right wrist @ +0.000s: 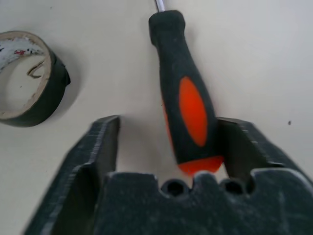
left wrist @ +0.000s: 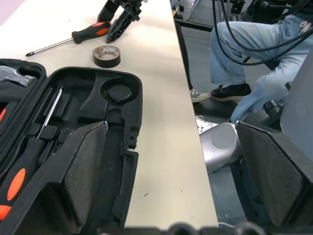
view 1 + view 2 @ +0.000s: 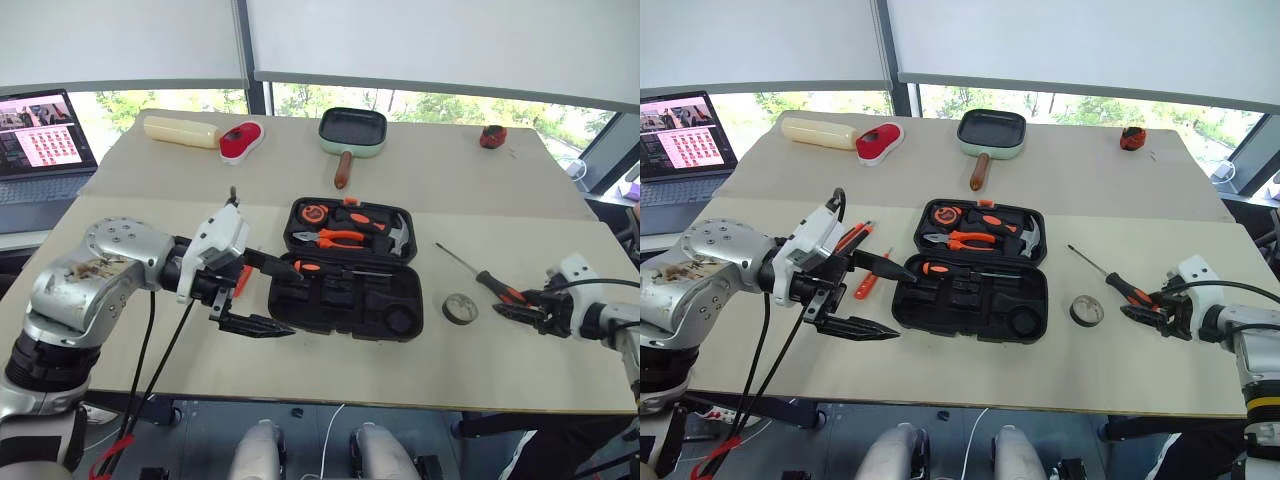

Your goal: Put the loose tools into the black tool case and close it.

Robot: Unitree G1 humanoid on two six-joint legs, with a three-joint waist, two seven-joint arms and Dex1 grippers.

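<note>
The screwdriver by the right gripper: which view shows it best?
The right wrist view: the screwdriver's handle lies between the right gripper's fingers, one finger at its side. The eye views show it whole but small, beside the tape roll. The left wrist view shows it far off.

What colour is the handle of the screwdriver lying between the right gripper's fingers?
Black with an orange oval inlay and orange butt end, on the screwdriver; clearest in the right wrist view.

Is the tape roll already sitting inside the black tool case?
No. The tape roll lies on the table, to the right of the open black tool case, apart from it.
</note>
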